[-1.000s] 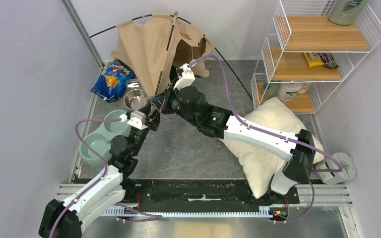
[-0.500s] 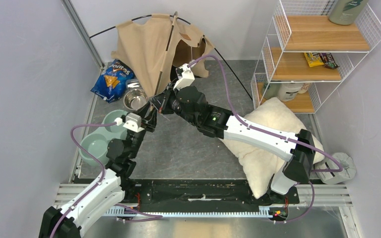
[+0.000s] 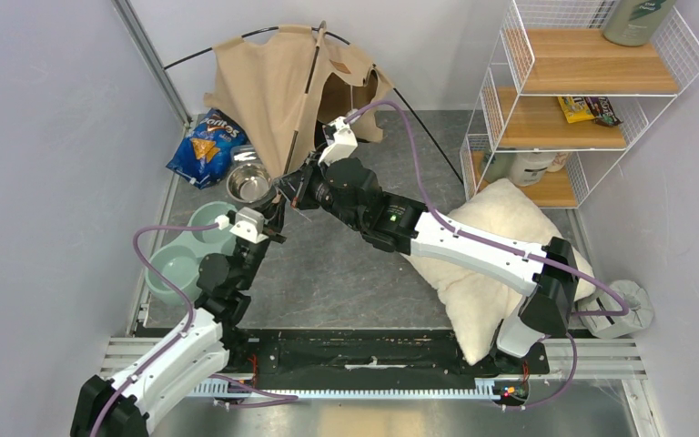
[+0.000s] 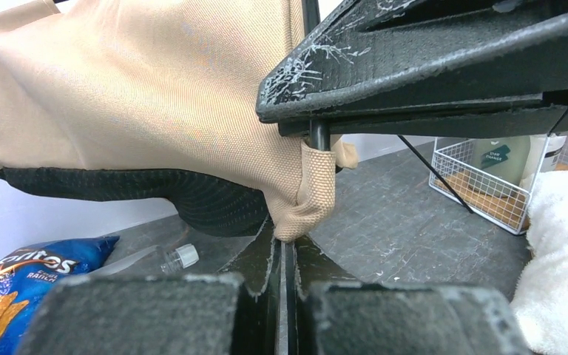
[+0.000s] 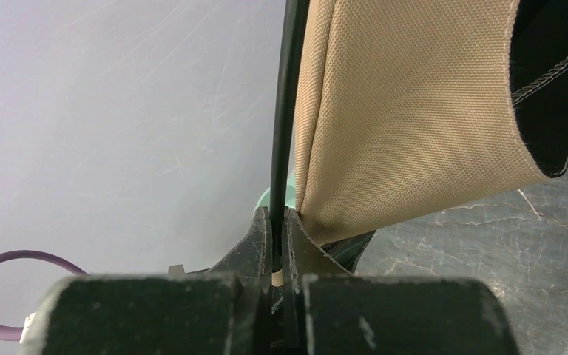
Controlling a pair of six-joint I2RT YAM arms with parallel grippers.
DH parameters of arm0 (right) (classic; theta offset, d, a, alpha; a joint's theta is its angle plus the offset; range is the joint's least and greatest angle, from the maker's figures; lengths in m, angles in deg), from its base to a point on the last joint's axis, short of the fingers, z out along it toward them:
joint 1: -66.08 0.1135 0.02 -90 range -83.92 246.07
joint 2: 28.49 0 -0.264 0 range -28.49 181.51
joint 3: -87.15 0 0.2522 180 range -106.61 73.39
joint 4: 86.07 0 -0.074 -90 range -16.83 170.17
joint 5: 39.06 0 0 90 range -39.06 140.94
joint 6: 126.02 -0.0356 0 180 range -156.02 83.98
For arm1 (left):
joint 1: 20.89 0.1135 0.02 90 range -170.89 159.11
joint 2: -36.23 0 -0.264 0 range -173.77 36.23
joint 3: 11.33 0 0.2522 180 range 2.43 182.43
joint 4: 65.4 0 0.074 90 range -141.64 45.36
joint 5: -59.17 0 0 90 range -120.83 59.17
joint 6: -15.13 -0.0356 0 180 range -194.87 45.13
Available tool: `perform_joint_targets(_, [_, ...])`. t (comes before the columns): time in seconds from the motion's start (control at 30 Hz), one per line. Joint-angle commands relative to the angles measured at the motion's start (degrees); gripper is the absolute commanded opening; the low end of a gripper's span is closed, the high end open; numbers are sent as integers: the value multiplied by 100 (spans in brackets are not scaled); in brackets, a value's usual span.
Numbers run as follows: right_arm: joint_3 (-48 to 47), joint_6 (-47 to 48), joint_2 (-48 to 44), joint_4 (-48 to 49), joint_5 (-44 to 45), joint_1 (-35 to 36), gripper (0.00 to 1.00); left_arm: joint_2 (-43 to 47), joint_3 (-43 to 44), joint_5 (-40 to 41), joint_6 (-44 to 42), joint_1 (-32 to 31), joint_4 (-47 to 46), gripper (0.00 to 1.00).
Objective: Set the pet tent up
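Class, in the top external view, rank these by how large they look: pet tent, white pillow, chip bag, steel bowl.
1. pet tent and white pillow: too alike to rank; the pillow is partly hidden.
2. chip bag
3. steel bowl

Dark grey, scuffed tabletop (image 3: 346, 273) enclosed by plain, pale grey walls (image 3: 45, 182) under even light. A metal corner post (image 3: 152, 59) rises at 11 o'clock. At 2 o'clock stands a white wire shelf rack (image 3: 592, 62) with three wooden shelves. A silver metal rail (image 3: 601, 360) runs along 6 o'clock.

Grey mottled surface (image 3: 346, 273) bearing tan canvas pet tent (image 3: 264, 86), blue chip bag (image 3: 205, 146), round steel bowl (image 3: 248, 185), green double bowl (image 3: 177, 264), fluffy white pillow (image 3: 510, 205).
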Motion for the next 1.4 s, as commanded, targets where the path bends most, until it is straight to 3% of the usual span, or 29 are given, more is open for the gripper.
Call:
perform_joint_targets(0.0, [-270,169,-82,300,215,30,0,173,226,-79,-148,27,-115,2])
perform_joint_targets(0.97, [-215,1040,578,190,1129,30,0,941,369,-388,-165,25,453,2])
perform_joint_targets(1.1, [-173,1087,597,185,1006,38,0,948,395,-363,-180,27,480,2])
perform_joint_targets(1.37, [188,1092,340,185,-77,139,0,889,534,-334,-140,25,646,2])
